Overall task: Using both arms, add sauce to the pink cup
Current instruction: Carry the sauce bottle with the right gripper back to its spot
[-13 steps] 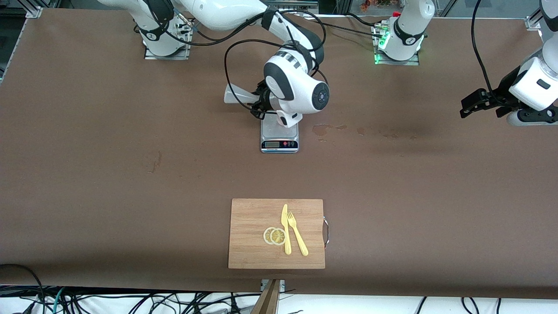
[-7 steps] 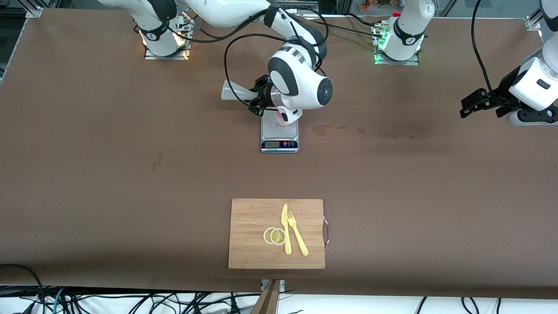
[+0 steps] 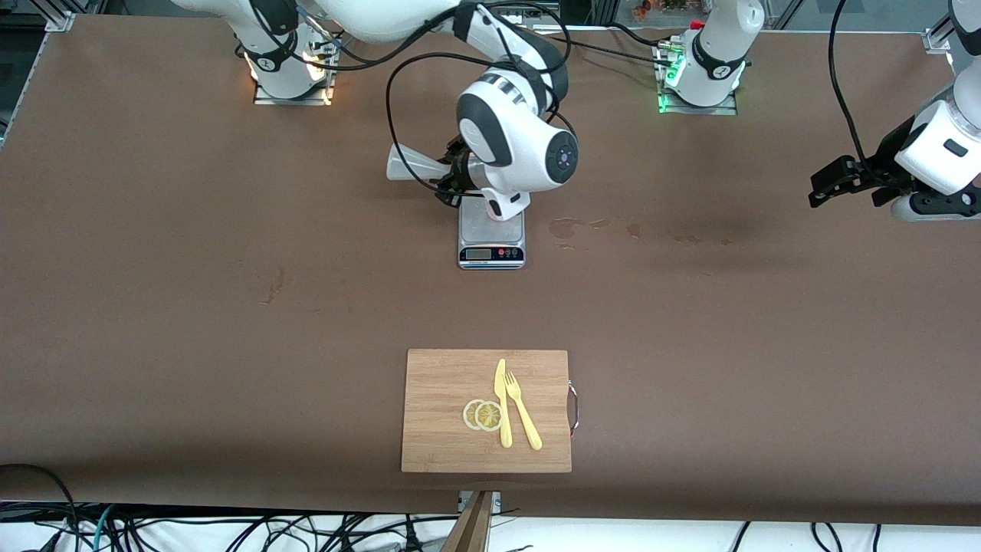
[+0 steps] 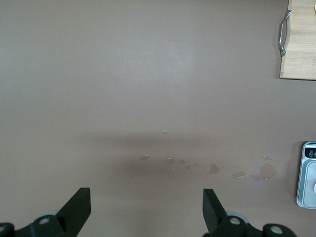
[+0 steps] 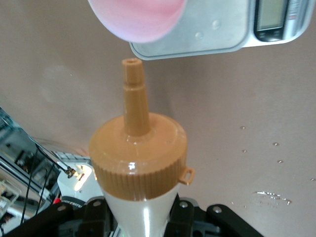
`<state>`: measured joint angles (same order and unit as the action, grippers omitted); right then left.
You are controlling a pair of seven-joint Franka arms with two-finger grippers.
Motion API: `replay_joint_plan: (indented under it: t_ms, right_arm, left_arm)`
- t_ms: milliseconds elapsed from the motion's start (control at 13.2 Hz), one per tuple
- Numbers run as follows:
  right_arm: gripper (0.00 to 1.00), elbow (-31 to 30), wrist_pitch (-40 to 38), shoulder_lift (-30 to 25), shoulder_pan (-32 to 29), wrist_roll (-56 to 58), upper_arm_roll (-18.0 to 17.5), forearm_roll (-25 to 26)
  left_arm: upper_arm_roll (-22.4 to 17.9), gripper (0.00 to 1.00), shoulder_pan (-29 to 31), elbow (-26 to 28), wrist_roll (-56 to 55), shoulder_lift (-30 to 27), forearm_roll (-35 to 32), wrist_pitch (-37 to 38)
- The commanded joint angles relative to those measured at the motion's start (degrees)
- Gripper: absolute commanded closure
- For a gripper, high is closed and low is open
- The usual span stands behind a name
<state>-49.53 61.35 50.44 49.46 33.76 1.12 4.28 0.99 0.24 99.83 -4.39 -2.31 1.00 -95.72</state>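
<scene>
The sauce bottle [image 5: 138, 163] looks light, soft-walled and slick, best clamped just below the cap, where the right gripper [image 3: 454, 178] squeezes it, tipped nearly level at upper centre of the front view, nozzle toward the pink cup [image 5: 137, 17] on the kitchen scale [image 3: 491, 241]. The left gripper [image 3: 835, 184] waits spread wide and empty at the frame's right edge

Access to the scale [image 3: 491, 238] from above is blocked: the right gripper [image 3: 452, 178] hangs over it, clamped on the sauce bottle [image 3: 414, 163], nozzle tilted toward the pink cup [image 5: 138, 17] on the platform. The cutting board [image 3: 444, 414] with knife [image 3: 502, 402], fork [image 3: 523, 410] and lemon slices [image 3: 483, 415] occupies tabletop [image 3: 191, 307] nearest the front camera. The left gripper [image 3: 839, 182] waits, jaws spread, over bare surface at its own end.
</scene>
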Motion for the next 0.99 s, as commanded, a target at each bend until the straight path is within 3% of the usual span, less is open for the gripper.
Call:
replay_joint_plan:
  t_ms: [0, 303, 606, 910]
  right_arm:
    - [1.0, -7.74, 4.28, -9.1, -5.5, 3.24, -0.33, -4.36]
    - [1.0, -21.36, 15.0, -21.32, -15.43, 11.13, -0.24, -9.55]
    - [1.0, -29.1, 21.77, -28.45, -24.22, 21.59, -0.24, -13.68]
    - [1.0, -44.82, 31.87, -38.46, -34.23, 36.16, -0.33, -19.39]
  left_arm:
    - [0.33, 0.0, 0.29, -1.31, 0.35, 0.11, -1.0, 1.15]
    - [0.33, 0.0, 0.29, -1.31, 0.35, 0.29, -1.0, 1.15]
    - [0.59, 0.0, 0.29, -1.22, 0.26, 0.29, -1.09, 1.15]
    - [0.5, 0.0, 0.29, -1.22, 0.26, 0.29, -1.0, 1.15]
